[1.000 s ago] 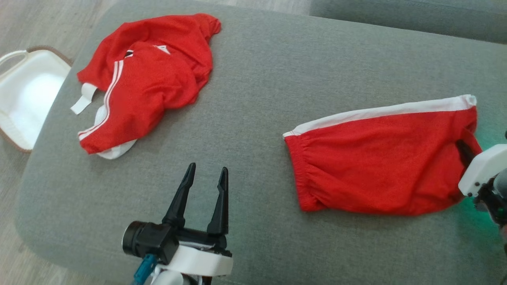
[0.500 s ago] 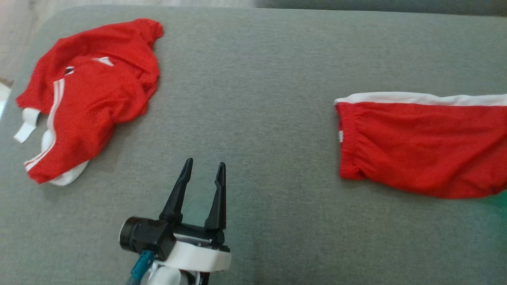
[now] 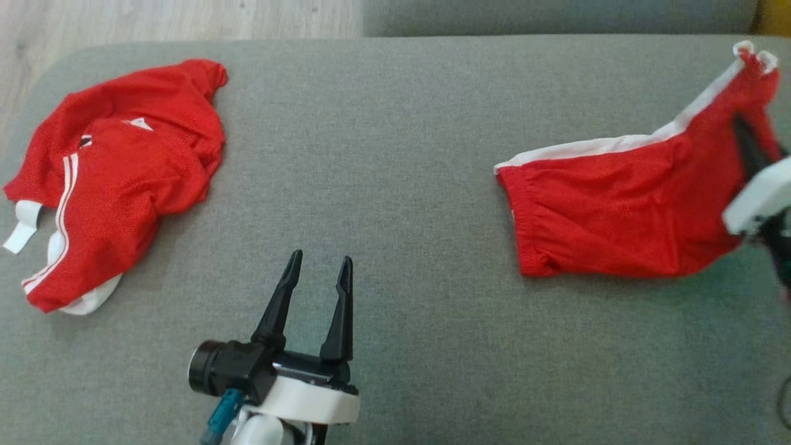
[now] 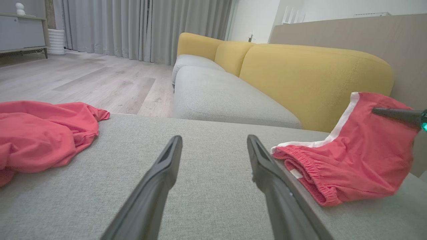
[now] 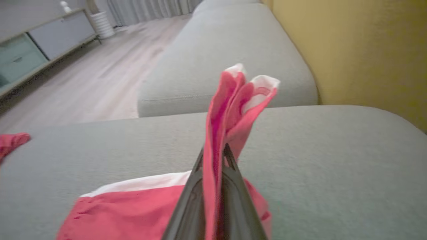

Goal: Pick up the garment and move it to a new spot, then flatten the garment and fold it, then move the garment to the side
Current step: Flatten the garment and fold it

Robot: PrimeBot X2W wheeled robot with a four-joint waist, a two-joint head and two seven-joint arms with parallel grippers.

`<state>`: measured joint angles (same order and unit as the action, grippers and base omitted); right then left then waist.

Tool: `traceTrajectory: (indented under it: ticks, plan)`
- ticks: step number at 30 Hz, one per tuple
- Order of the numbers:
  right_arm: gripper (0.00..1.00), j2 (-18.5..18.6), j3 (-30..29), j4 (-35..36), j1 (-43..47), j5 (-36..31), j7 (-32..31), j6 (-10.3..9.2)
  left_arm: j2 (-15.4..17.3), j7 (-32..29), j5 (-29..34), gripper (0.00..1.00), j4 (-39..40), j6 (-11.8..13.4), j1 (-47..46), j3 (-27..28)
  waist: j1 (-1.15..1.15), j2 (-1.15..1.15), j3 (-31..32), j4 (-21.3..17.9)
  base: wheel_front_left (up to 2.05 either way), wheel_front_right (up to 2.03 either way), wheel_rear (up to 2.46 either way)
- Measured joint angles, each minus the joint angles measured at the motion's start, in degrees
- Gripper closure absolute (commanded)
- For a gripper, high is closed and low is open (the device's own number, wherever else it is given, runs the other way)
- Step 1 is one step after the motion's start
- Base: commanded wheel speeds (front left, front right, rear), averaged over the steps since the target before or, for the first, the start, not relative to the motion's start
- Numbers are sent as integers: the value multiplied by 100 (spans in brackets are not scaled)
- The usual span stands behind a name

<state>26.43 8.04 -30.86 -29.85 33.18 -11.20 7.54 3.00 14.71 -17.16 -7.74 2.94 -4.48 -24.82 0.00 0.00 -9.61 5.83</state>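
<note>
The broad grey woven-fabric sofa seat (image 3: 383, 154) is carrying two pieces here. At its left end, a crumpled red jersey with white stripes (image 3: 123, 173) is lying in a heap, with a white tab poking out at the seat's edge. Well apart, towards the right end, red shorts with a white side band (image 3: 618, 216) are resting with their gathered elastic hem on the fabric, while their far right corner is standing up off the seat. Bare grey cloth is showing between the two.
</note>
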Motion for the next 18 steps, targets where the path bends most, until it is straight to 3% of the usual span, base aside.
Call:
traceTrajectory:
  ticks: [6, 14, 15, 16, 17, 18]
  plan:
    - [100, -593, 202, 892, 459, -22, -344, 0, 1, 0, -60, 0, -71, -48, 29, -86, 0, 0, 199, 117, 0, 0, 0]
    - [98, -1381, 556, 1128, 893, -158, -598, 0, 1, 0, -119, 0, -105, -48, 142, -127, 0, 0, 284, 356, 0, 0, 0]
    - [78, -1469, 614, 1132, 905, -159, -612, 0, 2, 0, -120, 0, -119, -48, 149, -130, 0, 0, 290, 378, 0, 0, 0]
    - [30, -1469, 614, 1132, 905, -159, -612, 0, 2, 0, -120, 0, -119, -48, 149, -130, 0, 0, 290, 378, 0, 0, 0]
    - [0, -1545, 661, 1134, 922, -160, -622, 0, 2, 0, -120, 0, -123, -47, 148, -130, 0, 0, 297, 395, 0, 0, 0]
    - [0, -1616, 668, 1134, 943, -176, -619, 0, 2, 0, -120, 0, -124, -45, 148, -130, 0, 0, 307, 409, 0, 0, 0]
